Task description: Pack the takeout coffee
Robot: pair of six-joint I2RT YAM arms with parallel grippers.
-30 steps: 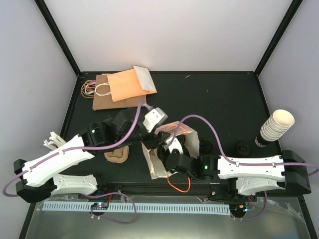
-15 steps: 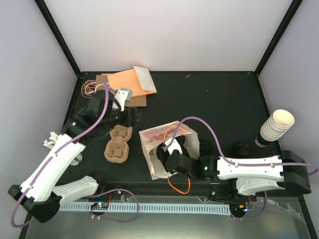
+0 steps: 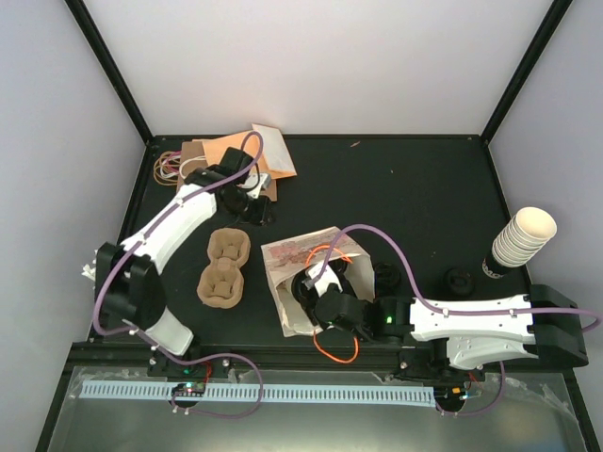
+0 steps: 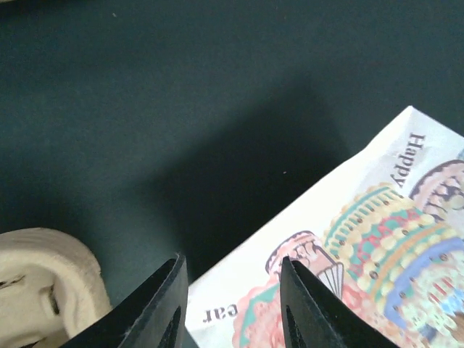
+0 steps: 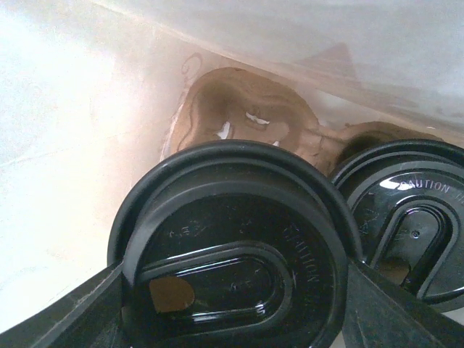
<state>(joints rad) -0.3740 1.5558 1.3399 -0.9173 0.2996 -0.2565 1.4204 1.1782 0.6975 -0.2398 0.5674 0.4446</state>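
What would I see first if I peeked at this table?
The white paper bag with bright pictures, in the middle of the table. The right arm reaches inside, its jaws around a black-lidded cup beside a second one. At the right edge leans a tall stack of cream cups.

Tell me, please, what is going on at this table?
The right gripper is inside the printed paper bag, its jaws around a black-lidded takeout coffee beside a second lidded cup. The left gripper hangs open and empty over the table near the bag's corner, with a pulp cup carrier lying nearby.
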